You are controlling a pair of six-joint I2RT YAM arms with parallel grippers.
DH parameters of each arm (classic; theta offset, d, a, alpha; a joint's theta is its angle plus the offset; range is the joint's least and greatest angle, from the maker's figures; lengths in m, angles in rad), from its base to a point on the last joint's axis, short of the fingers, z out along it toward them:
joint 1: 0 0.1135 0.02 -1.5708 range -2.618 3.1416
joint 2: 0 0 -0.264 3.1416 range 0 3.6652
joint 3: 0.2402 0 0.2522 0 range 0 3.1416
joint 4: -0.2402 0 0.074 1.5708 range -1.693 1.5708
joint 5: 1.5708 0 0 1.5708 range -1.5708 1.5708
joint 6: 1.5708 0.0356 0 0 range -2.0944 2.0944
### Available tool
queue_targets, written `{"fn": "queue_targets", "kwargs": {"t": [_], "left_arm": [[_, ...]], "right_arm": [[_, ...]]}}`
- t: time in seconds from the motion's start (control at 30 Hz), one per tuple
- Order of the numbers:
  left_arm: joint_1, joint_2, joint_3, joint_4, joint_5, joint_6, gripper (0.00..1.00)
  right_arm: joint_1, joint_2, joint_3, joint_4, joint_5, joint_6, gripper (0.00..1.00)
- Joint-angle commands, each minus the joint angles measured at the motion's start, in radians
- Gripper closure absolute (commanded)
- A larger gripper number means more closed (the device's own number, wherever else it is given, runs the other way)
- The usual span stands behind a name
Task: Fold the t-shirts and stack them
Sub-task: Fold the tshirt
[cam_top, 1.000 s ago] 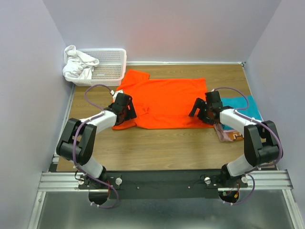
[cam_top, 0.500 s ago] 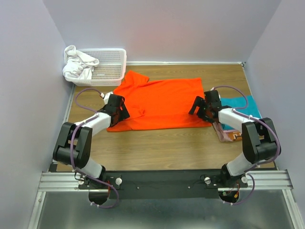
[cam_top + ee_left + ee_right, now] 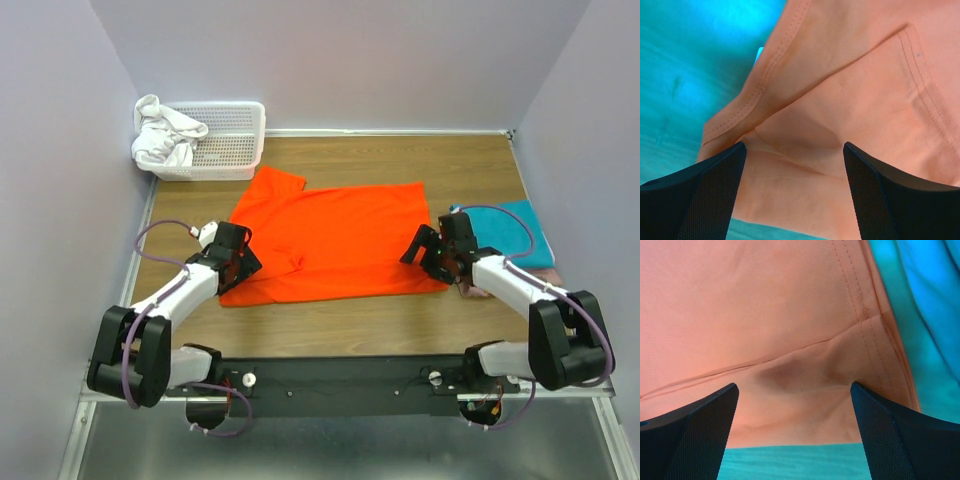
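My left gripper (image 3: pixel 240 262) (image 3: pixel 794 150) stands wide, one finger on either side of a low ridge of cloth, pressing down on the orange t-shirt (image 3: pixel 340 235) (image 3: pixel 865 75) at its near left corner, where a stitched sleeve hem lies just ahead of me. My right gripper (image 3: pixel 430 255) (image 3: pixel 795 387) is spread just as wide, its fingers straddling a small pucker at the shirt's near right corner, with the double-stitched bottom hem running past on the right.

The shirt (image 3: pixel 765 300) lies flat between my two grippers, in the middle of the table (image 3: pixel 400 320).

A second ago it lay farther back, its far sleeve touching the white basket (image 3: pixel 225 140). Now the whole shirt has come toward my bases and a little left, and that sleeve is apart from the basket. Both grippers have drawn back with it, the left one most.

Its long axis runs across the table from my left to my right, slightly tilted. Collar and sleeves are at my left, and the bottom hem is at my right, near the folded teal t-shirt (image 3: pixel 520 225).

A white cloth (image 3: pixel 165 135) hangs over the basket's left end.
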Motion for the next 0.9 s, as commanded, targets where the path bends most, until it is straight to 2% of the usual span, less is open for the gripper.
{"fn": "queue_targets", "kwargs": {"t": [0.0,0.03,0.07,0.2,0.33,0.47,0.57,0.63,0.73,0.77,0.87], "left_arm": [[-0.017,-0.056,-0.04,-0.099,-0.036,-0.094,0.13],[-0.026,-0.071,-0.043,-0.104,-0.033,-0.098,0.12],[-0.04,-0.11,-0.055,-0.104,-0.029,-0.114,0.02],[-0.051,-0.227,-0.069,-0.134,-0.015,-0.144,0.02],[-0.071,-0.321,0.017,-0.206,-0.079,-0.138,0.02],[-0.075,-0.344,0.092,-0.155,-0.081,-0.072,0.02],[-0.09,-0.268,0.122,0.01,-0.018,-0.002,0.02],[-0.107,-0.2,0.156,0.064,0.008,0.059,0.01],[-0.187,0.011,0.306,0.082,-0.062,0.102,0.02],[-0.198,0.012,0.307,0.091,-0.067,0.13,0.02],[-0.204,0.2,0.423,0.109,-0.073,0.161,0.02]], "right_arm": [[0.003,-0.063,-0.064,-0.163,0.014,0.035,0.0],[0.001,-0.078,-0.066,-0.173,0.017,0.035,0.0],[0.001,-0.101,-0.072,-0.184,0.011,0.031,0.0],[0.003,-0.169,-0.063,-0.21,-0.003,-0.012,0.0],[0.003,-0.236,-0.012,-0.23,-0.038,-0.07,0.0],[0.006,-0.273,0.055,-0.229,-0.043,-0.112,0.0],[0.015,-0.241,0.121,-0.227,-0.009,-0.152,0.0],[0.024,-0.212,0.149,-0.204,-0.014,-0.152,0.0],[0.098,-0.087,0.192,-0.134,0.011,-0.14,0.0],[0.112,-0.086,0.212,-0.128,0.011,-0.143,0.0],[0.147,0.036,0.276,-0.111,0.072,-0.14,0.0]]}}
